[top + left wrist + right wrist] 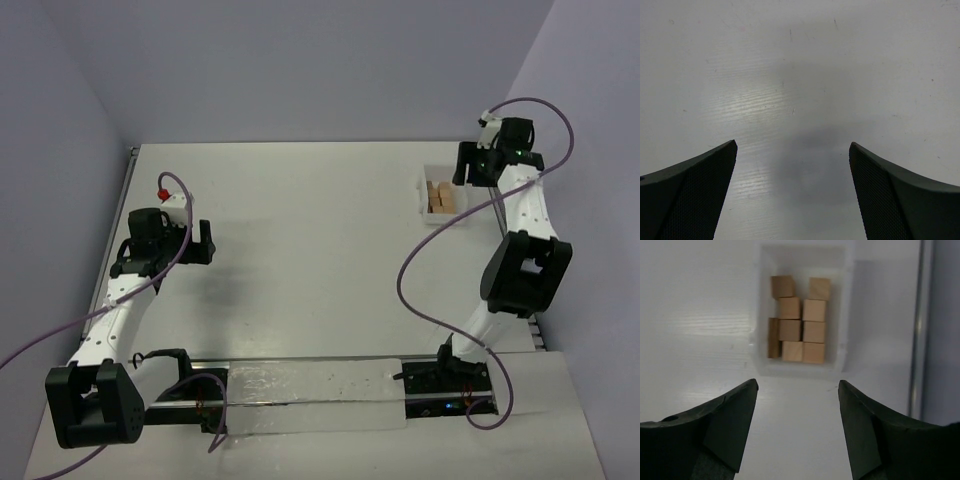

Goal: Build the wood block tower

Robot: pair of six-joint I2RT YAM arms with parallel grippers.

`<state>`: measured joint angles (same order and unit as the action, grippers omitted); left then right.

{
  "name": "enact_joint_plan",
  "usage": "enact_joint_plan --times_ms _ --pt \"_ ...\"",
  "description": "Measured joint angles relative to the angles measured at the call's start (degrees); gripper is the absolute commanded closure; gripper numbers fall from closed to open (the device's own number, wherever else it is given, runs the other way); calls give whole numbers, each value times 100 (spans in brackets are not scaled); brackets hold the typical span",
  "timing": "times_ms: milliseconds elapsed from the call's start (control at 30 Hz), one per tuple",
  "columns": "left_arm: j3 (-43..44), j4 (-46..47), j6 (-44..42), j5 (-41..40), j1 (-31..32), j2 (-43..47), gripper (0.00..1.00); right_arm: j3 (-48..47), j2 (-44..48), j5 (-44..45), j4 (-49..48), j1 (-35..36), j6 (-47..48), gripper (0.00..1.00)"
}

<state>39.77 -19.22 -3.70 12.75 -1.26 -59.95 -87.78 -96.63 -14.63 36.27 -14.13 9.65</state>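
Several tan wood blocks lie packed together in a small white tray. In the top view the blocks and the tray sit at the far right of the table. My right gripper is open and empty, hovering just short of the tray; in the top view the right gripper is beside the tray's far right corner. My left gripper is open and empty over bare table, and in the top view the left gripper is at the left side. No tower is in view.
A metal rail runs along the table's right edge, close to the tray. Purple cables loop from both arms. Grey walls close in the table at the back and sides.
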Motion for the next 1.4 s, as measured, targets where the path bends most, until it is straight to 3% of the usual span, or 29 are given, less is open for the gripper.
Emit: enact_joint_plan --times_ms 167,567,1400 --pt "7 -13 -2 15 0 -19 1 -1378 -1184 -97 829 -473 309 43" --pt "24 -25 0 38 0 -25 1 -3401 -2826 -305 1938 -725 802 46" --pt "24 10 -5 -51 0 -331 1 -3896 -3709 -280 2134 -557 834 51"
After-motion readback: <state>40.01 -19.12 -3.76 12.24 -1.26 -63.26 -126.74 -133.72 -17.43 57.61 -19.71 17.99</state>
